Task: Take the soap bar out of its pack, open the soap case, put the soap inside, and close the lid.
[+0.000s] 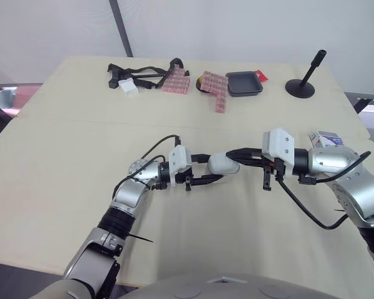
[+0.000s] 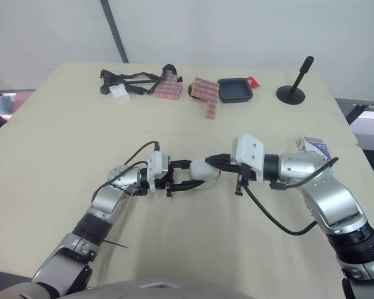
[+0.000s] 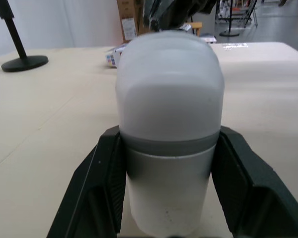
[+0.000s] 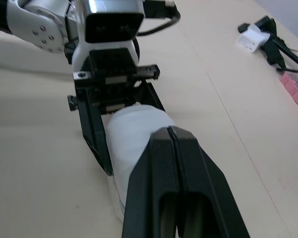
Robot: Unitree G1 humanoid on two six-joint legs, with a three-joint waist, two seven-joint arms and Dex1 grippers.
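**Left eye view: both grippers meet at the soap case in mid-table**

The left gripper (image 1: 213,167) is clamped on the white, rounded plastic soap case (image 1: 225,164), one black finger down each long side. In the left wrist view the frosted half and the plain white half sit together, with a grey band between them. The case lies near the middle of the pale wooden table (image 1: 62,162), pointing across towards the right arm.

The right gripper (image 1: 234,152) has its two black fingers pressed flat together with nothing between them. Their tips lie against the top of the case at its far end, and in the right wrist view they cover part of it.

The white, blue and purple cardboard soap pack (image 1: 327,138) sits near the table's right edge, just behind the right wrist, which hides its lower part.

Along the far side, well apart from the grippers, are:
- a tangle of black straps (image 1: 140,73) with a small white block (image 1: 128,87) beside it
- a pink patterned block (image 1: 176,81)
- an L-shaped run of pink patterned blocks (image 1: 217,87)
- a shallow black rectangular tray (image 1: 244,83)
- a black round-based stand with a tilted handle (image 1: 301,87)
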